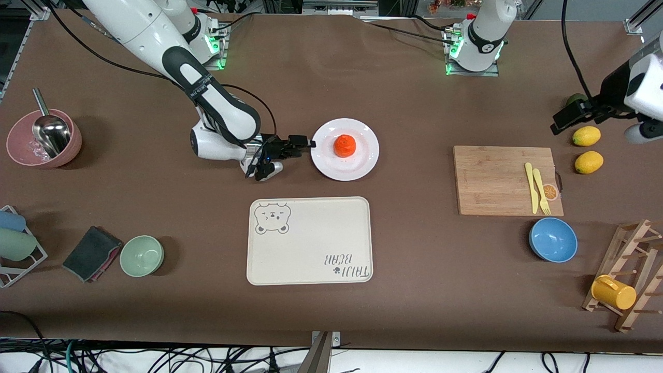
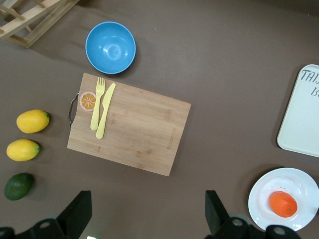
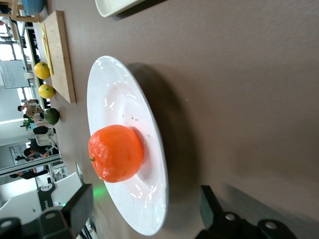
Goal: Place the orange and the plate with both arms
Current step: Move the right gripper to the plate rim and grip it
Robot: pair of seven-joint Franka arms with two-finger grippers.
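The orange [image 1: 344, 145] sits in the middle of the white plate [image 1: 362, 166], at the table's centre, farther from the front camera than the cream tray. My right gripper [image 1: 303, 146] is low at the plate's rim on the right arm's side, open, with the rim between its fingers in the right wrist view [image 3: 144, 214]; there the orange [image 3: 115, 152] rests on the plate [image 3: 107, 84]. My left gripper [image 1: 559, 123] hangs open and empty high over the left arm's end of the table, near the lemons. The left wrist view shows the gripper [image 2: 147, 219], orange [image 2: 283, 204] and plate [image 2: 259, 196].
A cream bear-print tray [image 1: 311, 241] lies nearer the front camera than the plate. A wooden board [image 1: 492, 181] with a yellow fork and knife, a blue bowl [image 1: 553, 239], two lemons [image 1: 586, 135] and a green fruit [image 1: 576, 98] are toward the left arm's end. A pink bowl [image 1: 44, 139] and a green bowl [image 1: 142, 255] are toward the right arm's end.
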